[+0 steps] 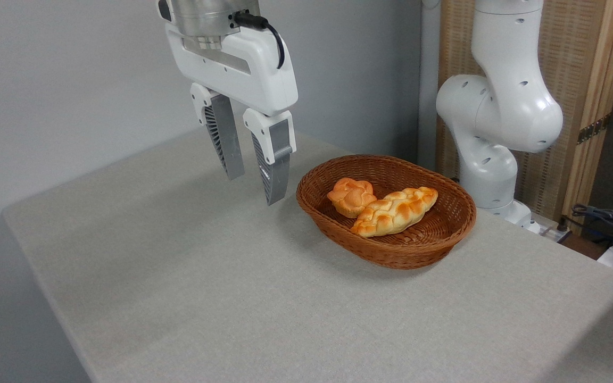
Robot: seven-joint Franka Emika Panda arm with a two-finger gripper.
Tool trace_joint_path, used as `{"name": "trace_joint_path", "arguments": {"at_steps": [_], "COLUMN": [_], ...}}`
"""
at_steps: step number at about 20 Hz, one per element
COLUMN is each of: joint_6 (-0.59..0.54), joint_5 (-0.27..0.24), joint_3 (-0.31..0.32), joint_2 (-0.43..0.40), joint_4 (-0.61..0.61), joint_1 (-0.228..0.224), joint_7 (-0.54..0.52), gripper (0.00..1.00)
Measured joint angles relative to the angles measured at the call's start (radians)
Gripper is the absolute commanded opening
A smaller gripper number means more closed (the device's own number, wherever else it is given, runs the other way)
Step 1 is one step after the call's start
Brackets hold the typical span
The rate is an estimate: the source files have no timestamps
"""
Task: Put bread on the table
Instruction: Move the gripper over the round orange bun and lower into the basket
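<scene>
The bread, a small round knotted orange-golden bun, lies in the left part of a brown wicker basket. It touches a longer, paler braided loaf beside it. My gripper hangs above the light grey table, just left of the basket's rim and apart from it. Its two ribbed grey fingers point down with a gap between them and hold nothing.
The arm's white base stands behind the basket at the right. A wooden slatted screen and cables sit at the far right. The table's left edge runs diagonally from back to front.
</scene>
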Motion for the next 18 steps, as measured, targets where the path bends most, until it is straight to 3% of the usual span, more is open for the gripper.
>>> {"name": "trace_joint_path", "arguments": {"at_steps": [12,15,18], "joint_6": [-0.011,-0.015,-0.021], "joint_5": [0.0,-0.002,-0.001], "joint_3": [0.003,0.003,0.001], "joint_2": [-0.032,-0.135,-0.297], "joint_4": [-0.041,-0.183,-0.413], "joint_1": [-0.003,-0.03,-0.11], "joint_7": [0.0,0.001,0.003], "gripper": [1.0,1.0,1.0]}}
